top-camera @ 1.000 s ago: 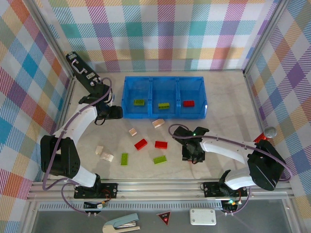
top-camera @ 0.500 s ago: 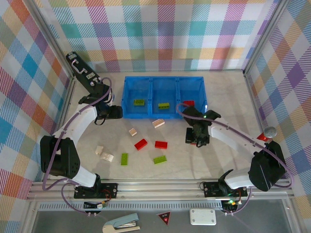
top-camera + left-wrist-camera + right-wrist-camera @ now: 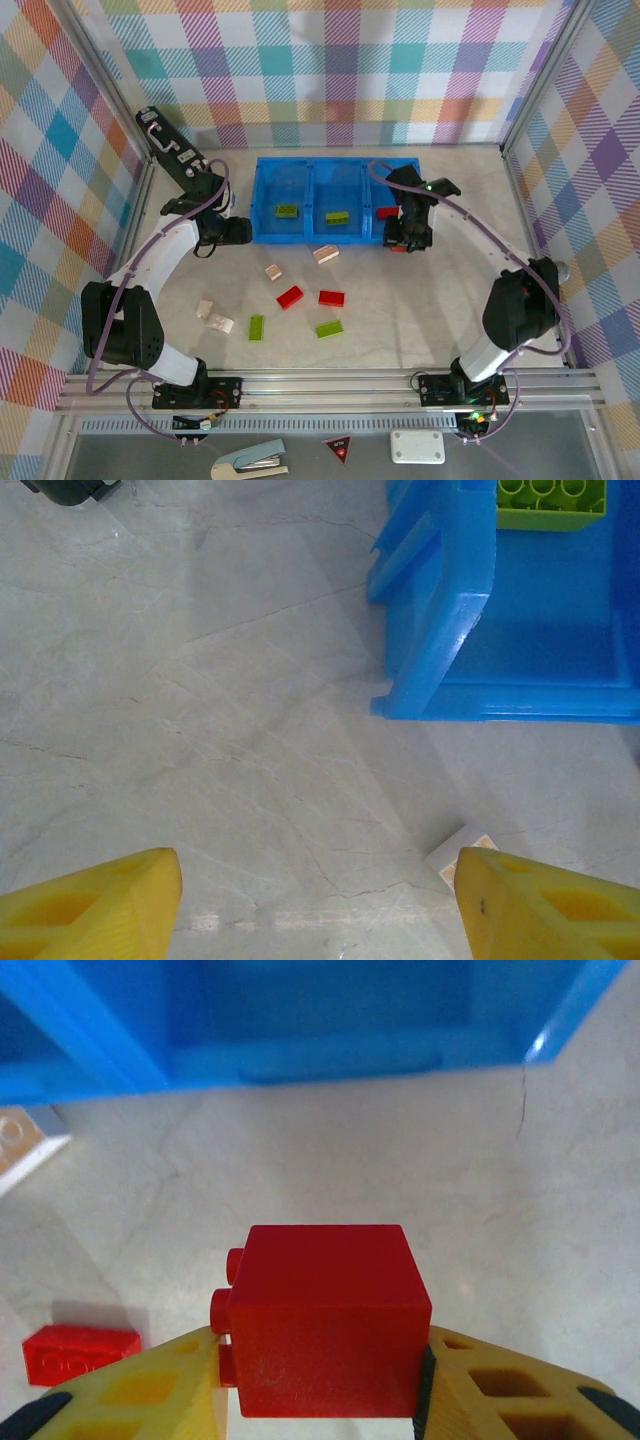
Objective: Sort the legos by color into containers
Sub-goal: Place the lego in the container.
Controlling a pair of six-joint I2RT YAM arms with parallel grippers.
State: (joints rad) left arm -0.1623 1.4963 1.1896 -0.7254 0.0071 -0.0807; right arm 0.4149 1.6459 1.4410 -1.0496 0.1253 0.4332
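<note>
R claw [image 3: 322, 1365] clamped on a red brick [image 3: 325, 1325], hanging just in front of the blue tray [image 3: 300, 239], by its right-hand bin. L claw [image 3: 318, 900] wide open, nothing in it, over bare table [image 3: 200, 730] beside tray's left corner.

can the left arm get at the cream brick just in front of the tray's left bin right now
Probably yes. The left arm hangs beside the tray, jaws open and empty, and the cream brick lies close by on bare table with nothing between.
</note>
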